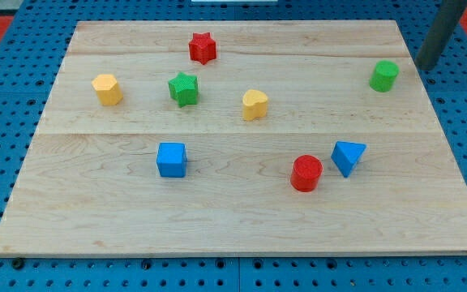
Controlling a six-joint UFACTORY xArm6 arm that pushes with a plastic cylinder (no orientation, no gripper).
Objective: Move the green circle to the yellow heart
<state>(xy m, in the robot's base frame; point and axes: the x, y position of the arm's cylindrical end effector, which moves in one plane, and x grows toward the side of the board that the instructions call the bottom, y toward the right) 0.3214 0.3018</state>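
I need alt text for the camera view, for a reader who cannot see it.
My tip sits right of the green circle near the wooden board's right edge; the yellow heart lies mid-board. Six other coloured blocks are scattered around.

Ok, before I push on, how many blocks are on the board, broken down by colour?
Red: 2, red star and red cylinder
Green: 2, green star and green circle
Yellow: 2, yellow hexagon and yellow heart
Blue: 2, blue cube and blue triangle
Total: 8
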